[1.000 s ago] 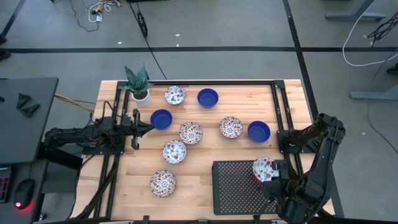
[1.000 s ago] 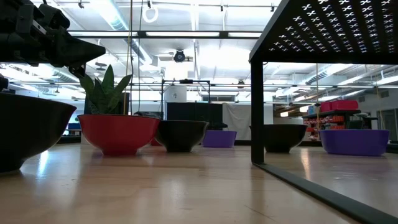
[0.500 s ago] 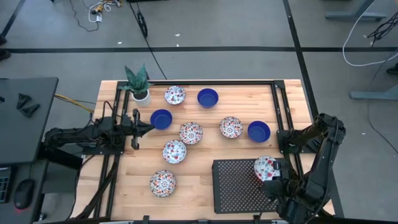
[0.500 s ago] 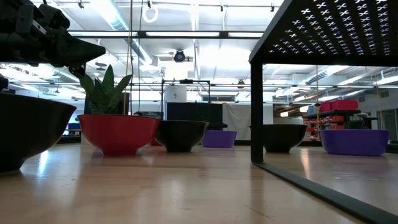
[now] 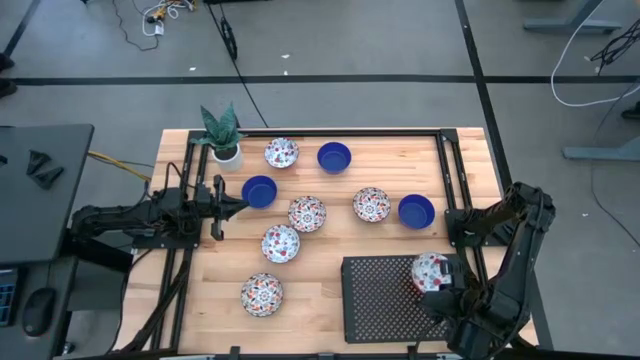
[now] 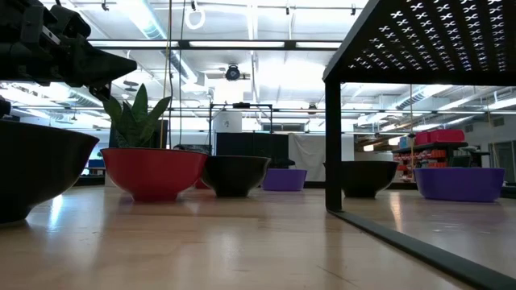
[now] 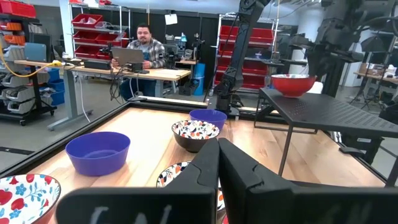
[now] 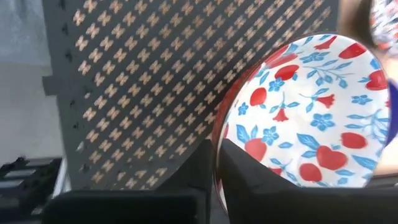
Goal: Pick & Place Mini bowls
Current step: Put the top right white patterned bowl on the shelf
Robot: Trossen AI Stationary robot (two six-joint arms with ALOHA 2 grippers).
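Note:
Nine mini bowls show in the high view. A floral bowl point(image 5: 431, 271) is at my right gripper point(image 5: 432, 288), over the right end of the black perforated stand point(image 5: 385, 300). Five more floral bowls point(image 5: 307, 213) and three cobalt blue ones point(image 5: 334, 157) rest on their bases on the wooden table. My left gripper point(image 5: 235, 205) waits shut, above the table beside a blue bowl point(image 5: 259, 191). The left wrist view shows the floral bowl point(image 7: 293, 83) upright at the stand's top point(image 7: 329, 112). My right gripper is opening at the floral bowl's rim point(image 8: 217, 140), on the side nearest the table's near edge. One finger point(image 8: 255, 171) is inside the bowl and one outside. The fingers slant down from the near side. The bowl sits upright at the stand's top; whether it rests there, I cannot tell.
A small white pot with a green plant point(image 5: 225, 135) stands at the table's far left corner. Black rails point(image 5: 445, 170) frame the table's top. The stand's left part point(image 5: 370, 300) is bare. A person point(image 7: 144, 43) sits at a desk beyond the table.
My right gripper has crept slightly toward the table's right edge, carrying the floral bowl with it over the stand.

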